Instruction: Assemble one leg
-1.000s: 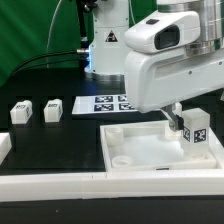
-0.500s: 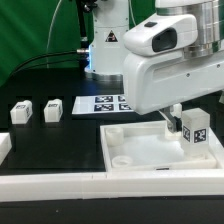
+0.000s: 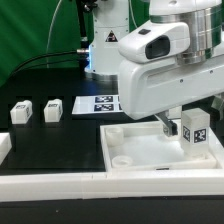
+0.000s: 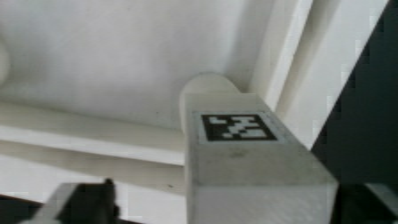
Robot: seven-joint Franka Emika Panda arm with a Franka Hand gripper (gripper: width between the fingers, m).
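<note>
Leg stands upright at tray corner, on exterior view's right, marker facing out. Gripper straddles it: fingers apart, and wrist view shows gap between finger and block, so nothing is clamped. Arm housing hangs over tray. Spare leg and second spare leg sit on black table at exterior view's left. Marker board lies behind tray.

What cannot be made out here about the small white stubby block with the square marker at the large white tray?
Small white stubby leg, bottom end: hidden in both views by its own body; seated in the white square tray or not, unclear.
Fingers of the gripper: wrist view, blurred, cut by the edge; exterior view, white leg hides one of them.
Flat marker board: exterior view, arm hides part.
</note>
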